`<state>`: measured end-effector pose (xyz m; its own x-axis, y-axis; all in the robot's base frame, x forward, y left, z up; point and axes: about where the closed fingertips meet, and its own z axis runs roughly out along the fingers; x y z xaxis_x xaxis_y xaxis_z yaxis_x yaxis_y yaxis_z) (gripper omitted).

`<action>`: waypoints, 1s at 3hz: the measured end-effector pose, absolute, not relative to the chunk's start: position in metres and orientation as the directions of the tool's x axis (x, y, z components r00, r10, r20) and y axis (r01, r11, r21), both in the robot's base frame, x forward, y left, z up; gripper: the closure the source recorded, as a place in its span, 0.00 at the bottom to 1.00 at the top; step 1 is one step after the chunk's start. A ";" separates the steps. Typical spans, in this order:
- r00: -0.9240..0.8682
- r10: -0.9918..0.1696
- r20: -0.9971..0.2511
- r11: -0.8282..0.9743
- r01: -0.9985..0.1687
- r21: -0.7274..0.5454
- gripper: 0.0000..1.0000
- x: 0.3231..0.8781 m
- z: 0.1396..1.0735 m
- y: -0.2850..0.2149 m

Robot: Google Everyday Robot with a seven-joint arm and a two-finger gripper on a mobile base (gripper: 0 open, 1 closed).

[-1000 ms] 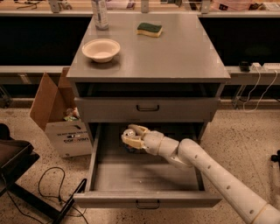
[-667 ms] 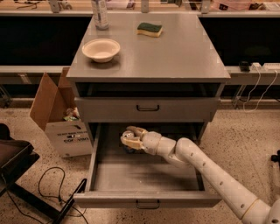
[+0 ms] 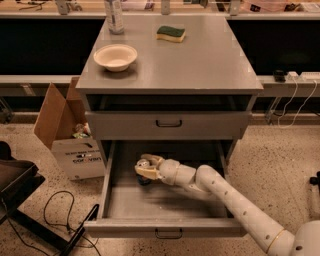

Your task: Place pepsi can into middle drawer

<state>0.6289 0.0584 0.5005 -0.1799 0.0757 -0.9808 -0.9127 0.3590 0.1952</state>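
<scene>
The middle drawer (image 3: 165,207) is pulled out, showing its flat grey floor and a small dark handle at the front edge. My gripper (image 3: 146,170) reaches into it from the right, at the drawer's back left, just over the floor. Its fingers are closed around the pepsi can (image 3: 144,180). Only a small dark-blue part of the can shows below the fingers; its silver top shows between them.
The handled grey drawer front (image 3: 168,123) above is shut. On the cabinet top stand a white bowl (image 3: 115,57), a green-yellow sponge (image 3: 170,33) and a clear bottle (image 3: 114,15). An open cardboard box (image 3: 70,135) stands on the floor at the left, with cables and a dark frame (image 3: 30,210) nearby.
My gripper has moved lower and slightly left inside the drawer, closer to its floor, still holding the can. Nothing else has moved.
</scene>
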 end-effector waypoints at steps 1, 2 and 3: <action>-0.213 0.079 -0.974 0.355 -0.907 0.227 1.00 0.614 0.483 0.067; -0.213 0.079 -0.974 0.354 -0.907 0.227 0.81 0.614 0.483 0.068; -0.213 0.079 -0.974 0.354 -0.907 0.227 0.57 0.614 0.483 0.068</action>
<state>0.6137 0.0678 0.4834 -0.2133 0.0788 -0.9738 -0.9071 0.3543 0.2274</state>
